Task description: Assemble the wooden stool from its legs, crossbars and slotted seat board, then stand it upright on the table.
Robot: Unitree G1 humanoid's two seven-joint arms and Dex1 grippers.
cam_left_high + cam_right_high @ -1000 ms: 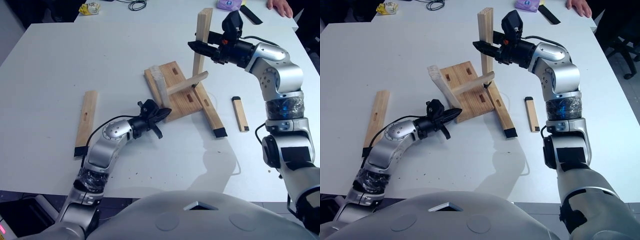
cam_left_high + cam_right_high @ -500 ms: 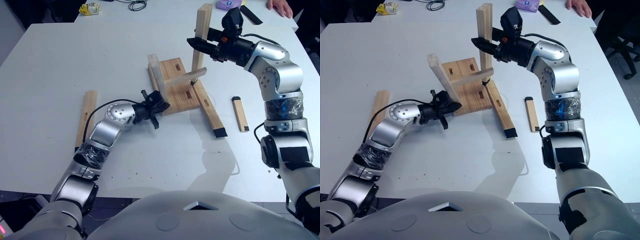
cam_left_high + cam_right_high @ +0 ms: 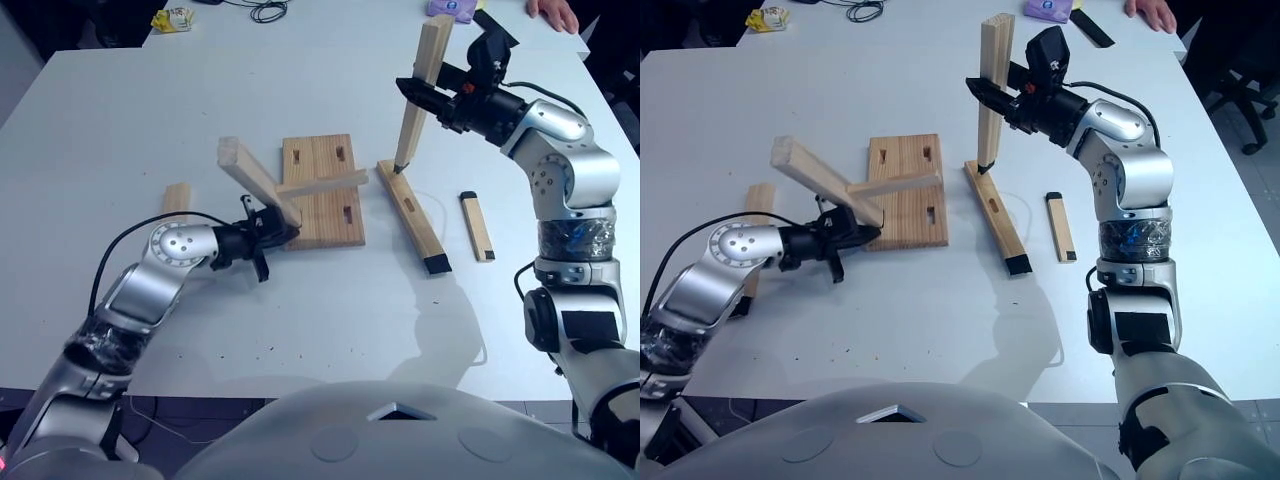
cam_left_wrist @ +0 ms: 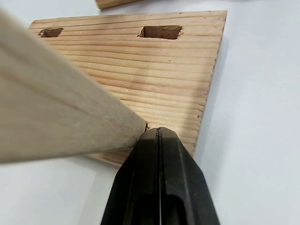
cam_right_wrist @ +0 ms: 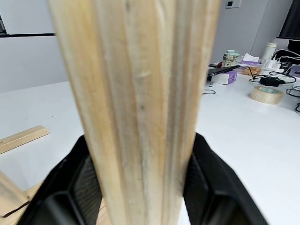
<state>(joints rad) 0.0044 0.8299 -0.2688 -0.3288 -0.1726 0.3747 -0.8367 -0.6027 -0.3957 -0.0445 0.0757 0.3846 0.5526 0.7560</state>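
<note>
While your right claw (image 3: 418,92) clamped an upright leg (image 3: 431,50), your left claw (image 3: 283,233) had its fingers together, empty. Its tip sat against the seat board (image 3: 330,205) beside a tilted leg (image 3: 248,172).

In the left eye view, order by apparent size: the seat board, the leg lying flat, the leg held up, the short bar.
1. seat board
2. flat leg and held leg: alike; the held one is raised nearer the camera, so unranked
3. short bar
</note>
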